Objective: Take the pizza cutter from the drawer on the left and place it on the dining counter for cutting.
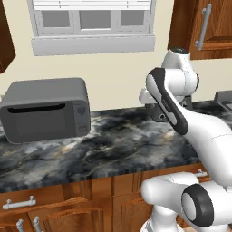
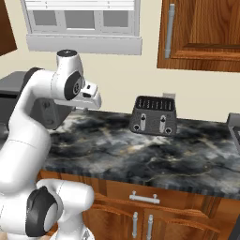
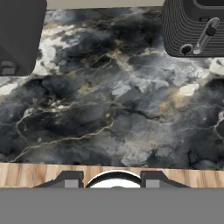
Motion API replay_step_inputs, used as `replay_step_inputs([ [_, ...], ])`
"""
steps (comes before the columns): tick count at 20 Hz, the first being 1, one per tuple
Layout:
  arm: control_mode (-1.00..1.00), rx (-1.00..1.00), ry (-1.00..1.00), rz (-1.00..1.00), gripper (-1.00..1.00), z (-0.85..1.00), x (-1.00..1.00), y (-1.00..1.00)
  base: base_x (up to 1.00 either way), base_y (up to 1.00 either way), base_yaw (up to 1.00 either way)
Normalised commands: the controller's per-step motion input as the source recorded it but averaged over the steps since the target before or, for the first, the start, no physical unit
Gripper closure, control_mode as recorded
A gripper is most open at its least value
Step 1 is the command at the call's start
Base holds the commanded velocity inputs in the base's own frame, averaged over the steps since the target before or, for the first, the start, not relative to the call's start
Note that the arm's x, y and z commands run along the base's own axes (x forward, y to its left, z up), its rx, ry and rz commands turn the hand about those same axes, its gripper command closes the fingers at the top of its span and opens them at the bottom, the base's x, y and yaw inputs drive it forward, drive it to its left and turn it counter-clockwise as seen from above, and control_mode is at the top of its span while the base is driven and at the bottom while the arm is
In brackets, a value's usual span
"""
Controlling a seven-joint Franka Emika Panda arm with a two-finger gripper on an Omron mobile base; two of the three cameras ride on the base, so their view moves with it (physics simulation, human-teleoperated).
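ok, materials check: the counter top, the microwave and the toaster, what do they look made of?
Counter top: looks like polished stone, black-grey marbling with pale and gold veins.
Microwave: matte grey casing, metal or plastic, can't tell; darker door slot.
Toaster: dark grey body with fine ribbing, likely brushed metal or moulded plastic; silver-ringed knobs on the front.

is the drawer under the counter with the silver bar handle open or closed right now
Closed, it seems: the drawer front sits level with the cabinet fronts beside it, its bar handle against the wood.
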Motion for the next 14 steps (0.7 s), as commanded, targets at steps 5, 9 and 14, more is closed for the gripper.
replay_step_inputs([
  [5,-1.0,0.0,0.05,0.04,-1.0,0.0,-0.38,0.39,0.0,0.0,0.0],
  [9,-1.0,0.0,0.05,0.09,-1.0,-0.01,-0.84,0.82,0.0,0.0,0.0],
  [14,-1.0,0.0,0.05,0.12,-1.0,-0.07,-0.93,0.97,0.0,0.0,0.0],
])
